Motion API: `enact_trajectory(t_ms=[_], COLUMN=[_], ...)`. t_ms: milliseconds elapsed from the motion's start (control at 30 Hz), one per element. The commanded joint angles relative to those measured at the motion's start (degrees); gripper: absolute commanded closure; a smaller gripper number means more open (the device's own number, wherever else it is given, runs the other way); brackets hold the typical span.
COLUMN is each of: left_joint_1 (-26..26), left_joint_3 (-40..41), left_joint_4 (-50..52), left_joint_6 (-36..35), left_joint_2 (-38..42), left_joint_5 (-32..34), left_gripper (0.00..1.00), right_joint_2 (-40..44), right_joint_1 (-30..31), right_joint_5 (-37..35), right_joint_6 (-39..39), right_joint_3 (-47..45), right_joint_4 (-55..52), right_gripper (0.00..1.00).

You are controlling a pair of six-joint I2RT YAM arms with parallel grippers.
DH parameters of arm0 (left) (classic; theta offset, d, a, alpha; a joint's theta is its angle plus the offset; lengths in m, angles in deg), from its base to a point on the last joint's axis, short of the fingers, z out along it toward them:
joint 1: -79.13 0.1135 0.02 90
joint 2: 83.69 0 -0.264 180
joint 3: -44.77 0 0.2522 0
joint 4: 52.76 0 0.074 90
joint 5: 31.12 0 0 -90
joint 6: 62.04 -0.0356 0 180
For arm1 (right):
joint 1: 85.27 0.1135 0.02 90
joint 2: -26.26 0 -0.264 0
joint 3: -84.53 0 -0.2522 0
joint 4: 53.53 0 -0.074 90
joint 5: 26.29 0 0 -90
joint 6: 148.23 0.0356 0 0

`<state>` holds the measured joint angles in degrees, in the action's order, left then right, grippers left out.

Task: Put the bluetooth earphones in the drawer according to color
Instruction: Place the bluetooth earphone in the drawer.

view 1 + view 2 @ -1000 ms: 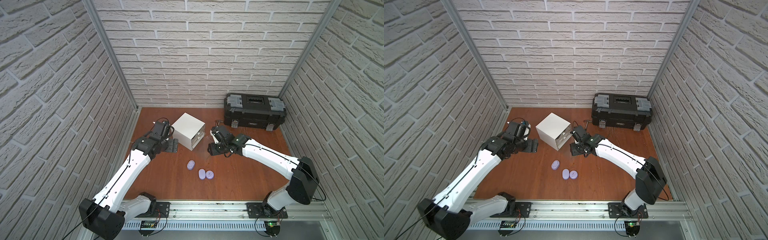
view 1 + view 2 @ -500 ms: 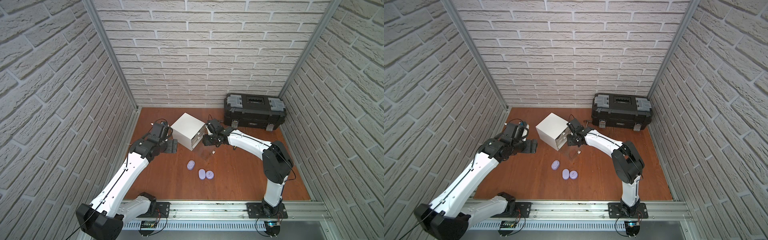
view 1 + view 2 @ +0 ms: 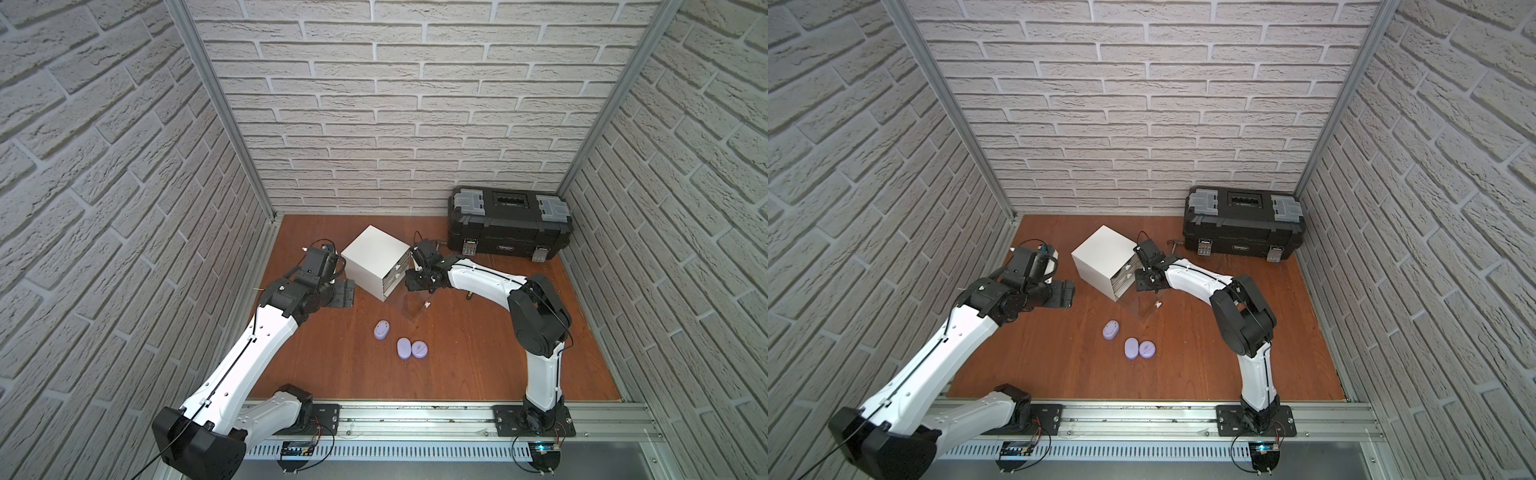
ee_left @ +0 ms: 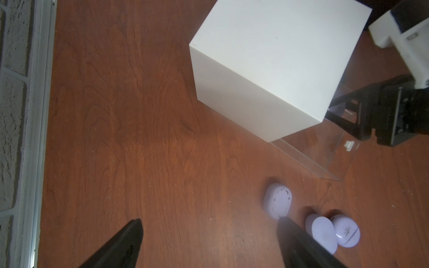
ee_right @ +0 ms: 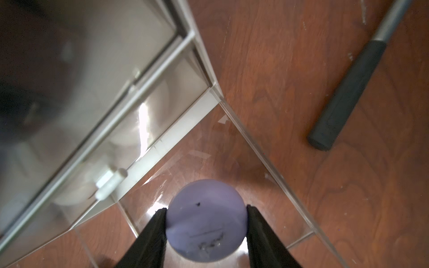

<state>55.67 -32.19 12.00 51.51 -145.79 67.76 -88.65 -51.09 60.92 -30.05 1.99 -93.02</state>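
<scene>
The drawer cabinet (image 3: pixel 376 259) (image 3: pixel 1102 262) is a white cube with clear drawers. Its bottom drawer (image 4: pixel 301 160) (image 5: pixel 267 162) is pulled out. My right gripper (image 3: pixel 419 282) (image 3: pixel 1148 282) (image 5: pixel 206 208) hangs over that open drawer, shut on a round lavender earphone case (image 5: pixel 206 220). Three more lavender cases lie on the table in front of the cabinet (image 3: pixel 381 330) (image 3: pixel 403 348) (image 3: pixel 419 349); the left wrist view also shows the nearest case (image 4: pixel 277 201). My left gripper (image 3: pixel 343 293) (image 3: pixel 1065 293) (image 4: pixel 209 221) stands open and empty to the left of the cabinet.
A big black toolbox (image 3: pixel 509 228) (image 3: pixel 1241 226) sits at the back right against the wall. A hammer (image 5: pixel 348 92) (image 3: pixel 1173 244) lies on the wood between the toolbox and the cabinet. Brick walls close in three sides.
My right gripper has moved left to the cabinet's front with the lavender case in it, and its elbow has folded up and inward. The left arm has hardly moved.
</scene>
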Motion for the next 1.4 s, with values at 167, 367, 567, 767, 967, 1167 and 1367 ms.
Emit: enact_trajectory(t_ms=[167, 367, 567, 767, 967, 1167, 1367], left_joint_1=[0.35, 0.34, 0.32, 0.28, 0.34, 0.01, -4.36], left_joint_3=[1.06, 1.15, 1.15, 1.06, 1.15, 1.24, 1.58], left_joint_4=[-0.47, -0.37, -0.23, -0.08, 0.07, 0.32, -0.4], left_joint_6=[0.55, 0.67, 0.67, 0.58, 0.71, 1.1, 2.76], left_joint_2=[0.08, -0.08, -0.12, -0.12, 0.09, 0.28, -0.65], left_joint_5=[-0.6, -0.58, -0.65, -0.68, -0.75, -0.66, 1.17], left_gripper=[0.05, 0.05, 0.05, 0.05, 0.05, 0.05, 0.07], right_joint_2=[-2.41, -3.67, -4.75, -5.12, -4.67, -4.38, 5.17], right_joint_1=[-0.16, -0.18, -0.16, -0.17, -0.16, -0.16, -0.07], right_joint_5=[-1.52, -1.78, -1.79, -2.22, -2.64, -2.13, -2.63], right_joint_6=[-0.5, -0.54, -0.55, -0.98, -1.58, -1.56, -0.86], right_joint_3=[1.58, 1.96, 2.57, 3.37, 3.94, 4.2, -1.02], right_joint_4=[2.92, 3.85, 3.69, 2.96, 1.83, 1.37, 2.71], right_gripper=[0.6, 0.59, 0.54, 0.49, 0.4, 0.37, 0.37])
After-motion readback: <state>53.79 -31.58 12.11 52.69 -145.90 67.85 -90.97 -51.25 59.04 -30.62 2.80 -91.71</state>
